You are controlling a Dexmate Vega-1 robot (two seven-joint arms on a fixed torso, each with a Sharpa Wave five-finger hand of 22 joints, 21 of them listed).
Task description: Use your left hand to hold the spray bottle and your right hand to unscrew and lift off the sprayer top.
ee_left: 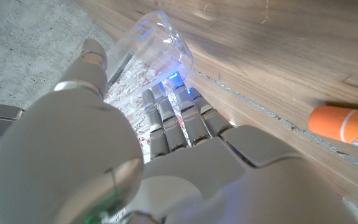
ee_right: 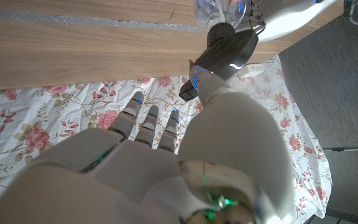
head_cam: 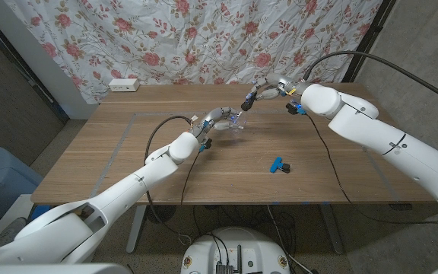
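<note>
Bottle duty first: spray bottle (head_cam: 235, 122), clear plastic, gripped by the left hand (head_cam: 216, 118), thumb on one side, fingers (ee_left: 166, 121) wrapped round the other. Looks a firm enough hold from the left wrist view, though on a slick, see-through wall.

Just beside the bottle's far end, on the right: right hand (head_cam: 263, 93), fingers partly curled and reaching toward it. Just past the thumb tip, between hand and bottle, a dark piece (ee_right: 226, 48). Sprayer top, or part of the other hand? Held, touched or merely near? Sprayer top, by the right wrist view, between the right hand's thumb and fingers.

Well apart from the bottle, nearer the robot and to the right: a small blue-and-black piece (head_cam: 279, 164) lying on the table (head_cam: 128, 152).

Now the dangers. Could spin the whole bottle inside the left grip instead of loosening the thread, given smooth plastic and a hard twist. Could crush or bow the thin wall with too tight a squeeze. Could tip the bottle and jam the thread by lifting at an angle. Could drop the top through a weak pinch.
</note>
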